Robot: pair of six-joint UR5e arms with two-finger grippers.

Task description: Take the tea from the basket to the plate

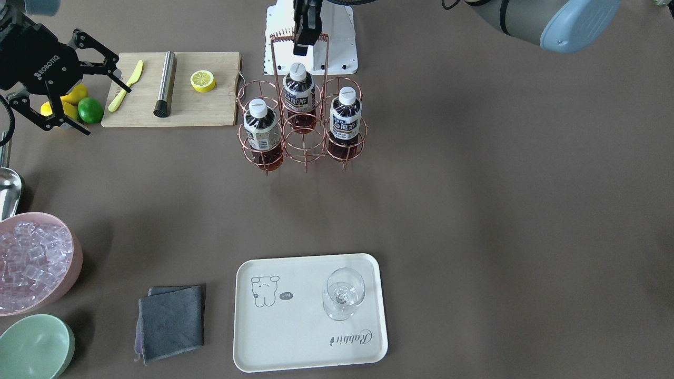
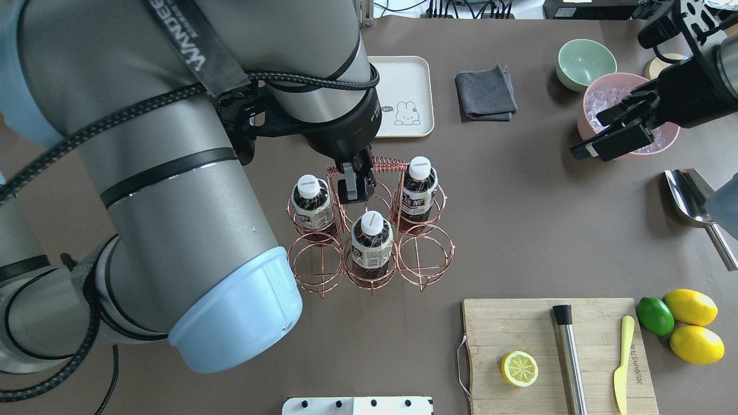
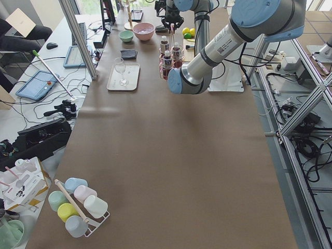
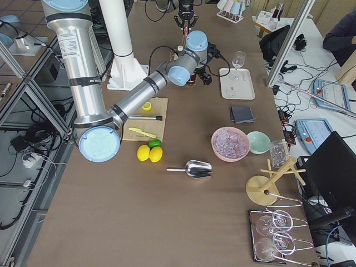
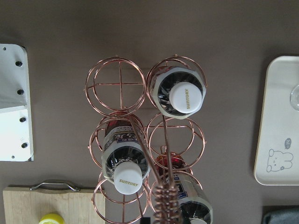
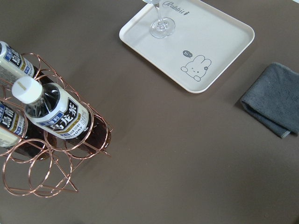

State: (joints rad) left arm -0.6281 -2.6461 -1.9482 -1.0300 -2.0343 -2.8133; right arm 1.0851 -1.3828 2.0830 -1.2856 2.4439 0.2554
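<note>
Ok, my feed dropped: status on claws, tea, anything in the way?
Left claw raised at handle of copper wire basket, grip unclear; right claw open, empty. Three clear plastic tea bottles in basket. Clear wine glass on cream rectangular tray.

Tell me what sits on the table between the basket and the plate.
Nothing: the front-facing view shows bare brown table between the basket and the plate; the right wrist view agrees.

The basket point(image 5: 164, 205) is shiny copper-coloured wire. The bottles point(image 1: 346, 117) in it are clear glossy plastic. Beside the basket lies a wooden board point(image 1: 210, 110). The tray point(image 1: 295, 337) looks smooth and matt, the bench point(image 1: 474, 210) matt brown.
</note>
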